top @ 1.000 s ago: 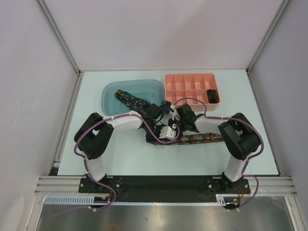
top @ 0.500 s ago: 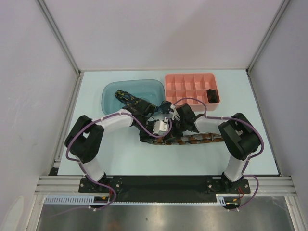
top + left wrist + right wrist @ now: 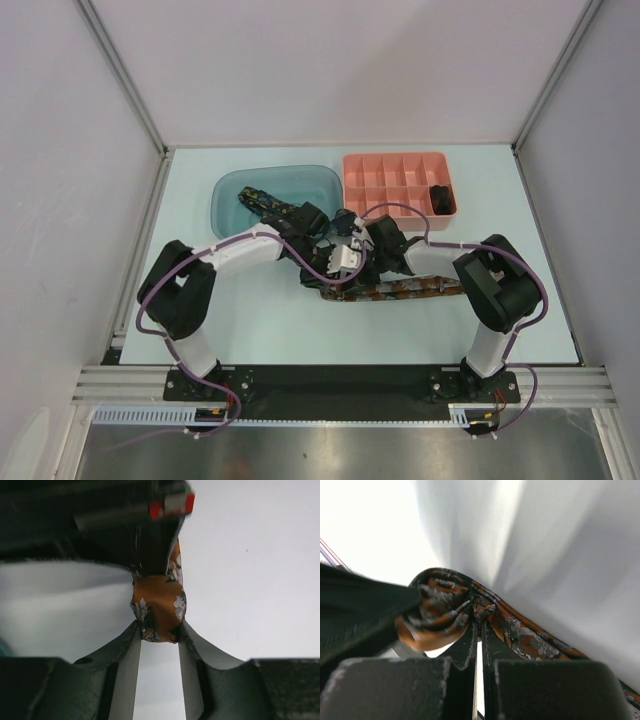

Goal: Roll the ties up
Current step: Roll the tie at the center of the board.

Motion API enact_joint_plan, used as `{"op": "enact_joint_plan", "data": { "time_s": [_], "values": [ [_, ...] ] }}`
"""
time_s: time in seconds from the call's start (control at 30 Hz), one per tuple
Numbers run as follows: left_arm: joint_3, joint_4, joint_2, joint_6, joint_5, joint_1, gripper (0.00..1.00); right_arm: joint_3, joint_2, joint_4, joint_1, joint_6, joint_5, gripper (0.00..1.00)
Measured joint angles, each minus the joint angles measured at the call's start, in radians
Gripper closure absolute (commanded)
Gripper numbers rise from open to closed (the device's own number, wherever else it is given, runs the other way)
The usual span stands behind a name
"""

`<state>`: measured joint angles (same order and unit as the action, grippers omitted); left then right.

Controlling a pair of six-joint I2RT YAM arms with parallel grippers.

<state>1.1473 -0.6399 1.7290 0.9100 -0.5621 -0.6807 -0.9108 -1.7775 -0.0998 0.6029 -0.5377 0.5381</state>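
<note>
An orange-brown-white flecked tie (image 3: pixel 410 289) lies stretched across the table in front of the arms, and its left end is wound into a small roll (image 3: pixel 437 616). My right gripper (image 3: pixel 479 623) is shut on the fabric at the centre of that roll. From the other side, my left gripper (image 3: pixel 158 631) is part open around the same roll (image 3: pixel 158 602), one fingertip on each side. A second dark tie (image 3: pixel 268 204) lies loose in the blue tub (image 3: pixel 232 188). One rolled dark bundle (image 3: pixel 440 196) sits in a right-hand compartment of the pink tray (image 3: pixel 352 166).
The blue tub and the pink divided tray stand side by side just behind both grippers. Both arms meet over the middle of the table, with purple cables (image 3: pixel 395 210) looping above them. Grey walls and metal posts close in the sides and back.
My left arm has risen slightly, and its jaws have narrowed around the tie's roll. The right arm has stayed put, still shut.
</note>
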Motion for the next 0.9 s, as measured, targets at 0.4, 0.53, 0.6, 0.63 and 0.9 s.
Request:
{"op": "enact_joint_plan", "data": {
  "time_s": [0.4, 0.53, 0.6, 0.63, 0.9],
  "values": [
    [0.08, 0.022, 0.119, -0.037, 0.035, -0.073, 0.58, 0.011, 0.001, 0.008, -0.006, -0.004, 0.011, 0.93],
    [0.08, 0.021, 0.134, -0.034, 0.048, -0.076, 0.6, 0.013, 0.009, -0.004, -0.026, 0.001, 0.029, 0.81],
    [0.08, 0.021, 0.137, -0.031, 0.055, -0.078, 0.6, 0.014, 0.023, -0.024, -0.043, 0.012, 0.048, 0.73],
    [0.08, 0.02, 0.139, -0.028, 0.056, -0.079, 0.6, 0.014, 0.032, -0.037, -0.054, 0.017, 0.058, 0.71],
    [0.08, 0.019, 0.149, -0.008, 0.054, -0.083, 0.6, 0.032, 0.122, -0.051, -0.114, 0.018, 0.126, 0.6]
  ]
}}
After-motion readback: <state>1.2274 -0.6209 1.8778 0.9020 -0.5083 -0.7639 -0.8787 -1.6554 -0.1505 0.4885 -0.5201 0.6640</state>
